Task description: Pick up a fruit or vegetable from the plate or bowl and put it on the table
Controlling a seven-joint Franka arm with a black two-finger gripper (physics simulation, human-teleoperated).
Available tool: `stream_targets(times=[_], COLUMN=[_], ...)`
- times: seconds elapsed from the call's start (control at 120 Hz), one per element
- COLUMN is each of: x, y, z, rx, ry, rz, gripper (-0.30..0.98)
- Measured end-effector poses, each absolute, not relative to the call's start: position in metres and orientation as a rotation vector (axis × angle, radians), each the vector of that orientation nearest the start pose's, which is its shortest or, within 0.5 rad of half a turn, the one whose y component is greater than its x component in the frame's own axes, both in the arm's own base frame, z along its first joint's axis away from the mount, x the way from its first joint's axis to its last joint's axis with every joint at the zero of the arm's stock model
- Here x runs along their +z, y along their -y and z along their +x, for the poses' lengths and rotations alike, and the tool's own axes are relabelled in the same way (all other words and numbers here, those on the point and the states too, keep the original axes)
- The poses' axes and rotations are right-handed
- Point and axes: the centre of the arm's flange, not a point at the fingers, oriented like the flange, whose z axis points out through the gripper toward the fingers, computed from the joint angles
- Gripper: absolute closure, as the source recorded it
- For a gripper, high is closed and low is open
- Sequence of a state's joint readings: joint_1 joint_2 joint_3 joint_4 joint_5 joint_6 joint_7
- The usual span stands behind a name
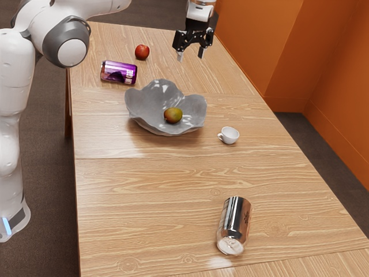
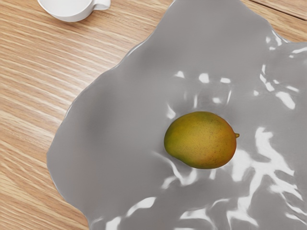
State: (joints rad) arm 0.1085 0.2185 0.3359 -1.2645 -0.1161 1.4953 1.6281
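Standing apart: the jaws, at the top of the exterior view, right of centre; pale fingertips spread with a clear gap, pointing down.
Held or touched: only air between the jaws; they hang high, well apart from the bowl and everything on the bench.
Mango: inside the bowl, near the centre of the exterior view; green-yellow with a reddish flush, lying on its side, its short stem visible in the wrist view.
Bowl: grey and glossy, with a wide wavy rim, upper centre of the exterior view; white highlights streak the inside around the mango.
Bench: pale wood with long grain and thin seams between boards, running from the top of the exterior view to its bottom edge.
Cup: small, white, just beside the bowl on the exterior view's right, handle turned towards it.
Purple can: lying on its side, upper left.
Apple: red, on the bench near the purple can, upper left.
Silver can: on its side, lower right of centre.
Arm: white with grey joints, down the left edge.
Room: orange wall at right, dark floor beside the bench.
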Motion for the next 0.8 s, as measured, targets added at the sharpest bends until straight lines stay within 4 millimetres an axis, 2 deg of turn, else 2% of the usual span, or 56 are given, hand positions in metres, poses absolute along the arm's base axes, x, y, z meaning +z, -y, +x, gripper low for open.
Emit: stream_targets(times=[0.283,0.3,0.333,0.383,0.408,0.45,0.483,0.55,0.608,0.658,0.8], x=[0.641,0.648,0.676,0.741,0.765,0.789,0.794,0.770,0.725,0.683,0.622], y=[-0.228,-0.229,-0.231,-0.216,-0.207,-0.193,-0.180,-0.155,-0.142,-0.143,-0.152], z=[0.566,0.563,0.556,0.529,0.516,0.502,0.501,0.526,0.560,0.579,0.594], rx=[-0.084,-0.100,-0.146,-0.227,-0.258,-0.291,-0.295,-0.227,-0.099,0.010,0.162], ry=[-1.774,-1.765,-1.737,-1.696,-1.687,-1.687,-1.701,-1.763,-1.808,-1.840,-1.904], rz=[-2.597,-2.593,-2.564,-2.476,-2.443,-2.407,-2.394,-2.405,-2.441,-2.477,-2.517], gripper=[0.00,0.00,0.00,0.00,0.00,0.00,0.00,0.00,0.00,0.00,0.00])
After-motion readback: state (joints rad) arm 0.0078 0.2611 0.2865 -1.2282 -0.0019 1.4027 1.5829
